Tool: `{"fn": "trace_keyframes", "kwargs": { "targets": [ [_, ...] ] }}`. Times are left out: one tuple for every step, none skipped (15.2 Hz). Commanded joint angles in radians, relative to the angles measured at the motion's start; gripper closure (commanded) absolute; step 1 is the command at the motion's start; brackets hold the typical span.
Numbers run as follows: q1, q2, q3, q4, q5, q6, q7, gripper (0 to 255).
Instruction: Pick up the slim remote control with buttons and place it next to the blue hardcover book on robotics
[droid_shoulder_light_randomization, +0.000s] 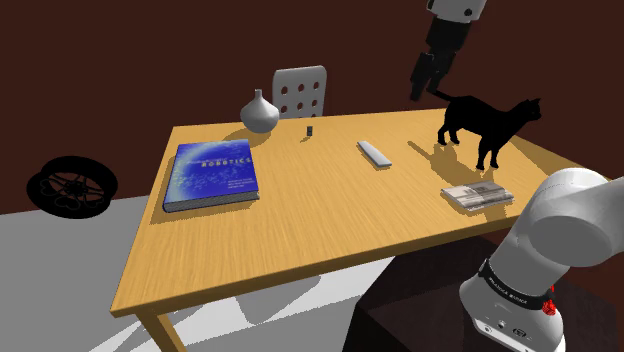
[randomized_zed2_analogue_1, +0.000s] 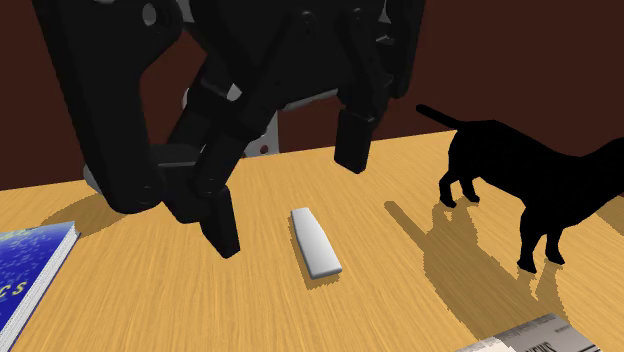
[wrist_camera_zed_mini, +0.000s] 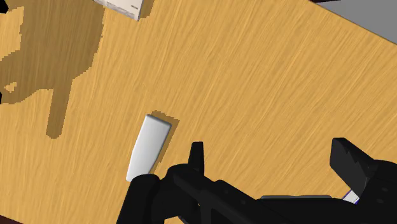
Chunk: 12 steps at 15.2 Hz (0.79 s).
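A long wooden table (droid_shoulder_light_randomization: 300, 230) spans the scene. A white arm (droid_shoulder_light_randomization: 560, 230) rises from its stand at the shoulder view's lower right. A black cat figure (droid_shoulder_light_randomization: 485, 125) stands toward the table's right end in that view. A blue book (droid_shoulder_light_randomization: 212, 175) lies flat toward the left end, with bare wood on its right, likely room for the drop. A stack of papers (droid_shoulder_light_randomization: 477, 195) rests on the near side of the cat. The black gripper (droid_shoulder_light_randomization: 425, 88) hangs high above the table, left of the cat. Its fingers are spread wide and hold nothing, probably ready to straddle the target. The remote (droid_shoulder_light_randomization: 373, 154), a slim pale-grey bar, lies flat at mid-table between book and cat, well apart from both. In the wrist view it sits just outside one finger (wrist_camera_zed_mini: 196, 156), not between the pair, so the hand seems to need centring before descending.
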Motion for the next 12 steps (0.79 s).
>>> {"fn": "trace_keyframes", "kwargs": {
  "targets": [
    [0.000,0.000,0.000,0.000,0.000,0.000,0.000,0],
    [-0.006,0.026,-0.008,-0.005,-0.003,0.027,0.004,0],
    [-0.012,0.052,-0.015,-0.008,-0.005,0.054,0.008,0],
    [-0.017,0.080,-0.023,-0.010,-0.007,0.081,0.011,0],
    [-0.023,0.108,-0.031,-0.011,-0.009,0.107,0.015,0],
    [-0.029,0.137,-0.038,-0.011,-0.010,0.133,0.018,0],
    [-0.034,0.167,-0.046,-0.010,-0.012,0.159,0.021,0],
    [-0.039,0.197,-0.054,-0.008,-0.012,0.184,0.024,0],
    [-0.044,0.228,-0.062,-0.005,-0.013,0.208,0.027,0],
    [-0.048,0.260,-0.070,0.000,-0.012,0.232,0.030,0],
    [-0.053,0.292,-0.078,0.006,-0.012,0.256,0.032,0],
    [-0.058,0.324,-0.086,0.012,-0.010,0.278,0.034,0]
  ]
}}
